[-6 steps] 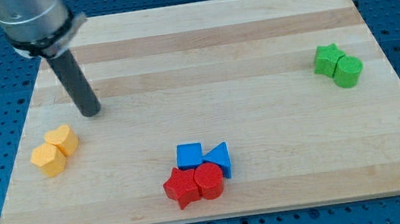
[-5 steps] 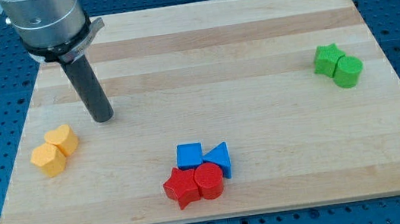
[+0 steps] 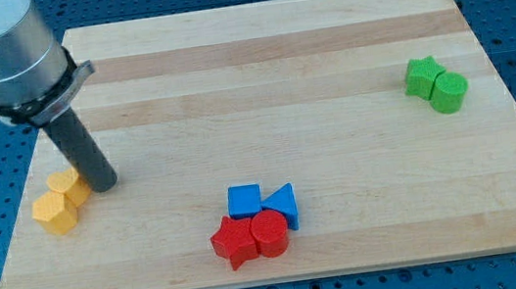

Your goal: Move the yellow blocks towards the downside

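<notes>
- Our tip (image 3: 104,183) has no jaws, only a plain rod end; it rests just right of the two touching yellow blocks (image 3: 61,200), near the wooden board's (image 3: 324,38) left edge.
- Bottom centre: blue cube (image 3: 243,201), blue triangle (image 3: 282,204), red star (image 3: 231,241), red cylinder (image 3: 271,232), clustered.
- Right: green star (image 3: 421,76) touching green cylinder (image 3: 448,91).

My tip (image 3: 104,182) touches the upper yellow block (image 3: 70,187), whose partner, the yellow hexagon (image 3: 54,212), sits lower-left.

Two yellow blocks sit touching near the tabletop's (image 3: 326,57) left edge. The yellow hexagon block (image 3: 53,212) lies lower-left; the other yellow block (image 3: 68,186), partly hidden, sits upper-right.
</notes>
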`<act>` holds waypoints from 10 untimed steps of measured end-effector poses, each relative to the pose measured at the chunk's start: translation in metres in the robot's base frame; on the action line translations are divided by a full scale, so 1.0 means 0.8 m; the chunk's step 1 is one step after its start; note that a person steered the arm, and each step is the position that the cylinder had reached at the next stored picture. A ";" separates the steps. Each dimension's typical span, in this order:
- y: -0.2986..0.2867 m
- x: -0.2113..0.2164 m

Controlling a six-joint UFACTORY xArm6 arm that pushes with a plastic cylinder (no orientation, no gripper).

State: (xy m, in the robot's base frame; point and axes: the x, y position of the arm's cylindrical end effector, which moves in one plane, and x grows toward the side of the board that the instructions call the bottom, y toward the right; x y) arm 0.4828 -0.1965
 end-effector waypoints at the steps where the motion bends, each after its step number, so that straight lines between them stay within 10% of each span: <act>1: 0.008 -0.042; 5: -0.023 0.031; 10: -0.099 -0.020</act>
State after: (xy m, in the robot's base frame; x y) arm 0.4671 -0.2758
